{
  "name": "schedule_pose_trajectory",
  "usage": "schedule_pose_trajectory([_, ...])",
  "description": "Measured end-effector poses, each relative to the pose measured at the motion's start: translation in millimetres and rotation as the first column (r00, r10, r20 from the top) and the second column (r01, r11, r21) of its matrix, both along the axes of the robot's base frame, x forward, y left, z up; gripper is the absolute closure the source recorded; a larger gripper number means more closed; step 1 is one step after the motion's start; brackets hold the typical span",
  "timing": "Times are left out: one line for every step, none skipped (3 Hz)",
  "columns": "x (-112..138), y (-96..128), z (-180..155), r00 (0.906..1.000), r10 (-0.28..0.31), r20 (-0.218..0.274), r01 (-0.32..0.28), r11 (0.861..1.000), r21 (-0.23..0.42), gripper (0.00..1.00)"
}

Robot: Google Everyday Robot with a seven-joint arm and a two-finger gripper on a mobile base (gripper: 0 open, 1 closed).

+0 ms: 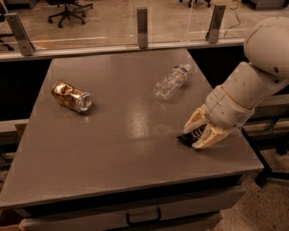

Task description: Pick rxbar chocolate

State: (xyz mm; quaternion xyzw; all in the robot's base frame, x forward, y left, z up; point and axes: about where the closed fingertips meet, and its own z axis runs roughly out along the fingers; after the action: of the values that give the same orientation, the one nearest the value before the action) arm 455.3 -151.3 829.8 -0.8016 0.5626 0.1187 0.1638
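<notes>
Presently the end effector point(190, 138) sits low over the near right part of the counter point(113, 149), close to its right edge. It hangs from a thick cream arm point(253, 76) that reaches in from the right. Its two pale fingers point(195, 121) are drawn in on the rxbar chocolate point(184, 138), one finger on the far side of the wrapper and one on the near side, pinching it. The dark end of the bar pokes out to the left between the fingertips. The bar is at or just above the counter surface; whether it is lifted clear cannot be told.

Well apart from the bar, a clear plastic bottle point(171, 81) lies on its side toward the far right of the counter, its cap pointing far and right. A crushed gold-brown can point(71, 95) lies on its side on the left half, its silver end facing near and right.

Along the far edge runs a glass barrier with upright metal posts point(142, 20). An office chair point(67, 6) stands on the floor beyond it. Below the near edge of the counter is a drawer with a dark handle point(142, 217).
</notes>
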Motion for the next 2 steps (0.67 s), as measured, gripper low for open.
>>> schedule_pose_trajectory([2, 27, 36, 0.9990, 0.039, 0.021, -0.040, 0.997, 0.066, 1.00])
schedule_pose_trajectory([7, 61, 83, 0.9948, 0.087, 0.053, -0.095, 0.981, 0.172, 1.00])
